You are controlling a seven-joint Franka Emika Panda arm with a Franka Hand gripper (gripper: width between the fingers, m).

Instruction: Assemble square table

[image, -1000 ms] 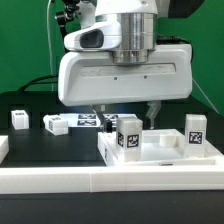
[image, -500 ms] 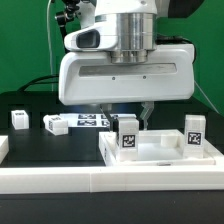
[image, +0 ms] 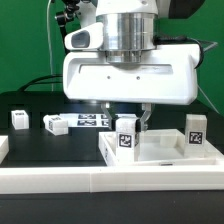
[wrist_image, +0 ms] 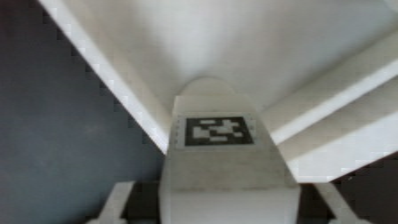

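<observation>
two loose legs wait on the bench (image: 40, 145) at the exterior view's left. in the middle the gripper (image: 127, 114) squeezes a tagged leg (image: 127, 138) standing at the square slab's (image: 165, 155) corner. a crooked pull could tip it or let it slip

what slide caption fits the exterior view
The fingers around a tagged leg standing on the white square tabletop, with a second leg upright toward the exterior view's right.

The square table (image: 165, 153) is white. The leg (image: 127, 136) standing on it is white too, with a black-and-white blocky tag. The bench (image: 60, 143) is black. The marker board (image: 92, 122) is white with black squares.
</observation>
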